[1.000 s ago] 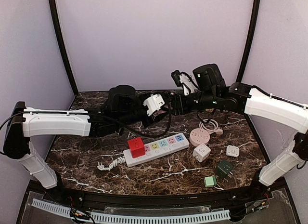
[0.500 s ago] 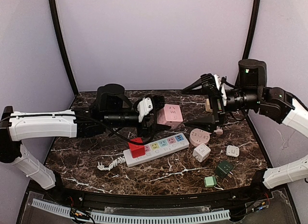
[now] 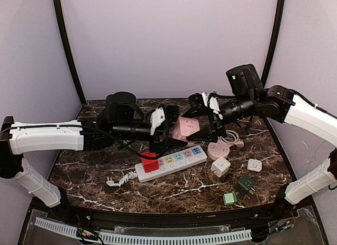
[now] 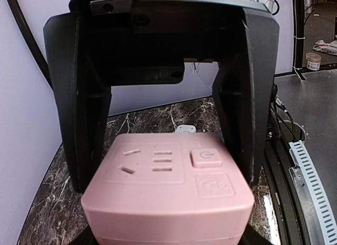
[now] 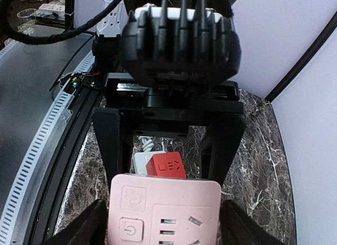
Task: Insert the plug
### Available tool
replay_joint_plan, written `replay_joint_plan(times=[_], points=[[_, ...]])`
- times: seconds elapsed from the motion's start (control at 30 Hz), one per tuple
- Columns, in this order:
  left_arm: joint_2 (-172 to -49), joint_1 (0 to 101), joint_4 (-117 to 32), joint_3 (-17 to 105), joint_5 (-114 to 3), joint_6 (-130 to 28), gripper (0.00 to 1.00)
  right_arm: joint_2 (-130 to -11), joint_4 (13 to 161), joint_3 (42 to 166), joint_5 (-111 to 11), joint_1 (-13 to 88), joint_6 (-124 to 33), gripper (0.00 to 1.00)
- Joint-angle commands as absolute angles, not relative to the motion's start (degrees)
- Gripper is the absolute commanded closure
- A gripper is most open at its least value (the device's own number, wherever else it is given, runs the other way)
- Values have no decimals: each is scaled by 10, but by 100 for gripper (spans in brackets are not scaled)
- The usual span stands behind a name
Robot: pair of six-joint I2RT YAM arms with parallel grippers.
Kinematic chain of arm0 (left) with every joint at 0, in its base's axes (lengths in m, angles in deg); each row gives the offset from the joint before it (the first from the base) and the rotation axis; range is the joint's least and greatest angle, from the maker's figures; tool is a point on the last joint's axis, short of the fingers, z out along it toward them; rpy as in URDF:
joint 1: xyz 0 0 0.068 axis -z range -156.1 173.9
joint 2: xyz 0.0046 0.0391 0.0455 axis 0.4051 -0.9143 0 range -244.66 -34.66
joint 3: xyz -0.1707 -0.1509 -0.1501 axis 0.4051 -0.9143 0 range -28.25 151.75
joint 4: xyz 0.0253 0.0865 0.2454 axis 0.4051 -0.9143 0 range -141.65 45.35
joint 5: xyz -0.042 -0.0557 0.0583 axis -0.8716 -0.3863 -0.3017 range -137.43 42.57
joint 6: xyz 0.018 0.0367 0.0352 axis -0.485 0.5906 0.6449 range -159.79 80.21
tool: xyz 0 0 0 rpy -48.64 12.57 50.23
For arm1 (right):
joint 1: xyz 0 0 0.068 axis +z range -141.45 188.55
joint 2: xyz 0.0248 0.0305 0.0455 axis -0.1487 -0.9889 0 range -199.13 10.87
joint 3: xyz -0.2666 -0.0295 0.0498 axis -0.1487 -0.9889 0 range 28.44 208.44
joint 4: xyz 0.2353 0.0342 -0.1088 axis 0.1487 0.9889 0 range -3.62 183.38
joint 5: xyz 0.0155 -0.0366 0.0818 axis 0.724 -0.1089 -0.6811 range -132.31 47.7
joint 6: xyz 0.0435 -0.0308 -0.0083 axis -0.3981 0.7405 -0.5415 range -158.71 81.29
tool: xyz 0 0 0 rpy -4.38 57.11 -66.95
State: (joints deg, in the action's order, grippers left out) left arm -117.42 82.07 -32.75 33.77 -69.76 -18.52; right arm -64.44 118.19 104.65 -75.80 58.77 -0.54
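The left gripper (image 3: 171, 128) is clenched on the pink cube plug (image 4: 168, 203), held aloft at frame centre above the power strip (image 3: 174, 162). The right gripper (image 3: 205, 118) straddles the cube; contact cannot be determined.

Risk: opposed pulls from both arms may twist or drop the cube, and a tilted descent would likely miss the sockets.

Count:
- one pink cube plug
- one power strip
- one red cube (image 3: 149, 162) seated in the strip
- one round pink socket (image 3: 220, 149)
- two white cubes (image 3: 221, 166)
- one dark green adapter (image 3: 245, 184)
- one light green adapter (image 3: 229, 198)

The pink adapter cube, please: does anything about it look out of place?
Yes: the pink adapter cube is off the table, held in mid-air by the left gripper, with the right gripper open at its far side.
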Motion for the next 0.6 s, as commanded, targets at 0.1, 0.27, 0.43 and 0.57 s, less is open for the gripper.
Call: replay_joint_plan(times=[0.1, 0.27, 0.43, 0.57], points=[[-1154, 820, -312, 329, -714, -187, 99, -663, 1193, 1074, -727, 585, -21, 57], [-1150, 820, -306, 324, -711, -183, 99, -678, 1216, 1084, -704, 585, -18, 45], [-1148, 821, -301, 318, -711, -177, 99, -697, 1228, 1102, -698, 579, -34, 39], [-1147, 820, -301, 315, -709, -176, 99, -696, 1227, 1106, -700, 572, -40, 42]])
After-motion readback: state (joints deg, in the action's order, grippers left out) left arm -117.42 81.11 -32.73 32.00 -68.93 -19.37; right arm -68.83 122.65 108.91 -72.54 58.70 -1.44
